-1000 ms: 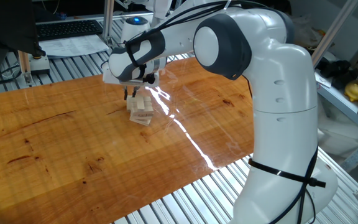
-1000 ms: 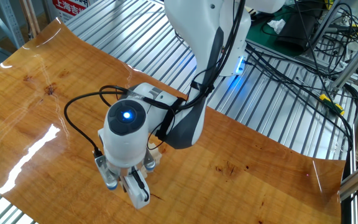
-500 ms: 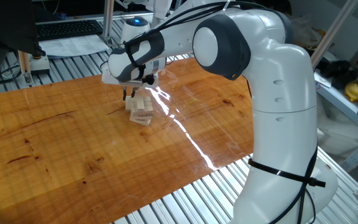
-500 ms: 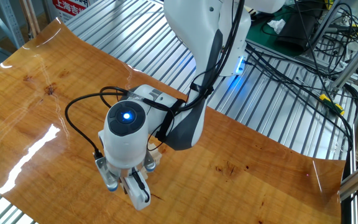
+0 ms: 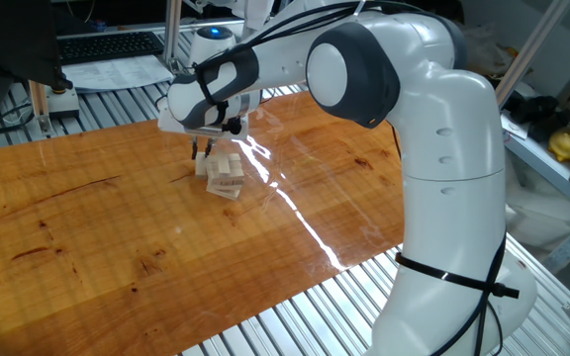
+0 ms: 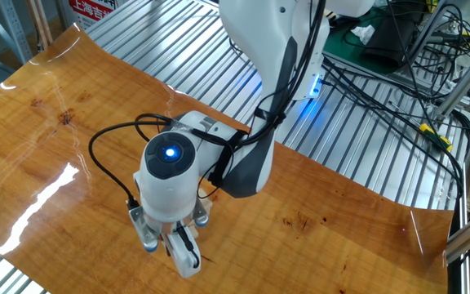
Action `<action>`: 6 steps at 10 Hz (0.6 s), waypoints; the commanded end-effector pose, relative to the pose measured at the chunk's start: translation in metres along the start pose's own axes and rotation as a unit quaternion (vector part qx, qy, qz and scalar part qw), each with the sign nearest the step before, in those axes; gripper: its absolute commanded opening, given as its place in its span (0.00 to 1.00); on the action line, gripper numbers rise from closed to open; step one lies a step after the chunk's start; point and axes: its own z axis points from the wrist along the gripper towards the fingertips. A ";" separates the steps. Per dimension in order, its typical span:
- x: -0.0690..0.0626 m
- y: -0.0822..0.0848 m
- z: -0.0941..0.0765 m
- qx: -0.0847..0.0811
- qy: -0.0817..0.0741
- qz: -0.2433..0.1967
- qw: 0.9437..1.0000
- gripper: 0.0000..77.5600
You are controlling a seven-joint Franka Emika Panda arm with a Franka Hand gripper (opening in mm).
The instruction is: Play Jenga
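One fixed view showed our gripper [image 5: 202,151] at the upper left corner of the Jenga tower [image 5: 225,175], mid-table [image 5: 117,227]; its fingers were closed on a block. We judged a block was being drawn out to the left.

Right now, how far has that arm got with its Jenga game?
Early days, it seems. Done: the gripper has reached the Jenga tower, which stands on the wooden table. In hand: its fingertips sit at the tower's upper blocks, gripping one. Left: a block stands at the tower's left between the fingers, so letting it go appears not yet done.
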 end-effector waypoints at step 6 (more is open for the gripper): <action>-0.001 0.013 -0.011 -0.013 0.009 0.006 1.000 0.01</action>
